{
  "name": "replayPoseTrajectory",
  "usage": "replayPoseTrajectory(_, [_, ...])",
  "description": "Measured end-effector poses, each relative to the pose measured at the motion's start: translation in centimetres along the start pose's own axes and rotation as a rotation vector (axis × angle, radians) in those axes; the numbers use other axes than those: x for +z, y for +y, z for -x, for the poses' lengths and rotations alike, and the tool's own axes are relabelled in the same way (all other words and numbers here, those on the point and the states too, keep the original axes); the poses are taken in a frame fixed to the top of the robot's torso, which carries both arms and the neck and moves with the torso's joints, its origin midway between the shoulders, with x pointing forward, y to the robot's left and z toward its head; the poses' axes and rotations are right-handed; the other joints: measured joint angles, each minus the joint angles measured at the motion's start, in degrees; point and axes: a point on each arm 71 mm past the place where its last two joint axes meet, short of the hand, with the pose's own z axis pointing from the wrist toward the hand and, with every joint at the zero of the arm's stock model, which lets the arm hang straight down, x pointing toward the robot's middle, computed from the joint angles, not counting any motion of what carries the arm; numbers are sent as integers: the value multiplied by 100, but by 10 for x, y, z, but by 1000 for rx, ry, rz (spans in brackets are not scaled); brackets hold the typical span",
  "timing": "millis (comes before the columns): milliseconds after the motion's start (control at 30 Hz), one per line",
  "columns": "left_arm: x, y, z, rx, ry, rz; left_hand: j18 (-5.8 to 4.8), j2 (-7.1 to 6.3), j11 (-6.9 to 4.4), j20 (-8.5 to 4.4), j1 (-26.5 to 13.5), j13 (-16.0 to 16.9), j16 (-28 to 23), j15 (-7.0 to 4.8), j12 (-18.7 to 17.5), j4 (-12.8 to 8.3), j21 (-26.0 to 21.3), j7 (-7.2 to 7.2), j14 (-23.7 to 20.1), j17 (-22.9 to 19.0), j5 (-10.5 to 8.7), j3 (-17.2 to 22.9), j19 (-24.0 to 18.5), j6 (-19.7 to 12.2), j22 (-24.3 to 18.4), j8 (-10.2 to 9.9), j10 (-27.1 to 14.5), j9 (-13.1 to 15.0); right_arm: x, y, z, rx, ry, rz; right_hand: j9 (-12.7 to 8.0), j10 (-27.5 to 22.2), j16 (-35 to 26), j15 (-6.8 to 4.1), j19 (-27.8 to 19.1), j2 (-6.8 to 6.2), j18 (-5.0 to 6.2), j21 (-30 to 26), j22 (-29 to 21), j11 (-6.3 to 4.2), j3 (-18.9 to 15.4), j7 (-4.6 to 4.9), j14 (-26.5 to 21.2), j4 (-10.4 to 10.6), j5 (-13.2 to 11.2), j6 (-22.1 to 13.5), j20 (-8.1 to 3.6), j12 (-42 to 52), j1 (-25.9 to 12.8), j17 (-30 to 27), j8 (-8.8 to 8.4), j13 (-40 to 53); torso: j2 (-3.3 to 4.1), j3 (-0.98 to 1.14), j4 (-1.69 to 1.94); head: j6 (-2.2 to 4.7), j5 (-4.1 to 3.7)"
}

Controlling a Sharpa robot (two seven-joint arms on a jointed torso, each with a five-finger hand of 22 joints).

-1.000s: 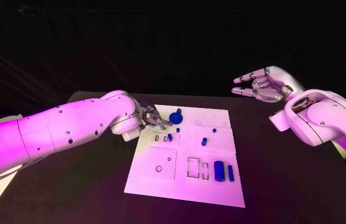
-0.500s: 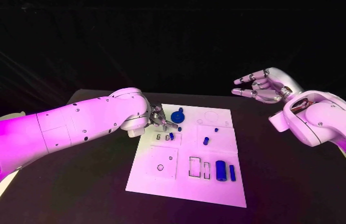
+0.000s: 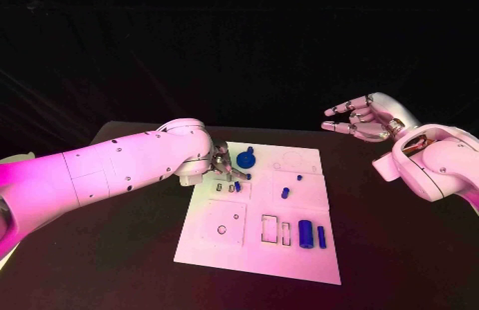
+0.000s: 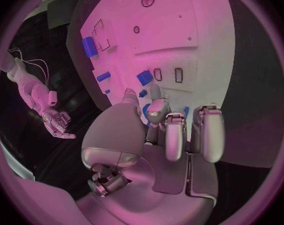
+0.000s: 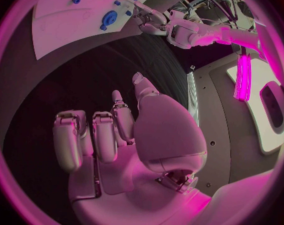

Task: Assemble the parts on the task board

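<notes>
On task board [image 3: 261,254]: blue parts [image 3: 304,231] lying loose; left hand [image 3: 221,166] fingers curled, grasp unclear; right hand [image 3: 361,122] curled, empty.

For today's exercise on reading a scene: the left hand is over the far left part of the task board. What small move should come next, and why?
Probably lower the left hand a little and close on a small blue part beside its fingertips. It holds nothing that I can see, loose parts lie on the task board, and the right hand hangs off to the side.
</notes>
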Motion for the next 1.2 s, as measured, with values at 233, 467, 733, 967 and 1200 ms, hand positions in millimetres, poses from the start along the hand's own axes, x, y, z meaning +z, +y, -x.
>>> replayPoseTrajectory(233, [5, -2, -1, 17, 15, 10, 0, 20, -21, 0, 20, 32, 0, 0, 2, 0, 22, 21, 0, 0, 0, 0, 0, -21, -1, 28, 21, 17, 0, 0, -1, 1, 2, -2, 0, 0, 0, 0, 0, 0, 0, 0, -1, 0, 0, 0, 0, 0, 0, 0, 0, 0, 0, -1, 0, 0, 3, -1, 1, -32, 7])
replayPoseTrajectory(467, [7, -5, -3, 27, 27, 10, 0, 43, -21, 0, 43, 55, 0, 0, 37, 0, 22, 21, 0, 0, 0, 0, 0, -21, -1, 28, 21, 25, 1, 0, -2, 1, 3, -3, -1, 0, 0, 0, 0, 0, 0, 0, -1, 0, 0, 0, 0, 0, 32, 0, 0, 0, 0, -1, 0, 0, 4, -3, 3, -64, 10])
replayPoseTrajectory(733, [8, -6, -4, 33, 35, 12, 0, 66, -15, 1, 66, 73, 0, 0, 68, 0, 35, 21, 0, -1, 1, 0, 0, -21, -1, 50, 55, 43, 1, -1, -3, 1, 5, -4, -1, 0, 0, 0, 0, 0, 0, 0, -1, 0, -16, 0, 0, 16, 53, 0, 0, 0, 0, -1, 0, 0, -1, 4, 5, -76, 8])
replayPoseTrajectory(967, [9, -7, -5, 40, 45, 13, 0, 111, -21, -20, 111, 112, 0, 0, 103, 0, 45, 1, 0, -1, 26, 1, -21, -41, -1, 76, 62, 63, 1, -2, -5, 2, 8, -6, -1, 0, 0, 0, 0, 0, 0, 0, -2, 0, -16, 0, 0, 16, 53, 0, 0, 0, 0, -1, 0, 0, -1, 7, 5, -83, 12])
replayPoseTrajectory(1200, [10, -7, -6, 44, 52, 14, 0, 141, -42, -20, 141, 116, 0, 0, 103, 0, 45, 1, 0, -1, 50, 1, -21, -41, -2, 97, 82, 75, 1, -2, -6, 2, 9, -8, -2, 0, 0, 0, 0, 0, 0, 0, -2, 0, -15, 0, 0, 15, 53, 0, 0, 0, 0, -1, 0, 0, 1, 8, 3, -87, 17])
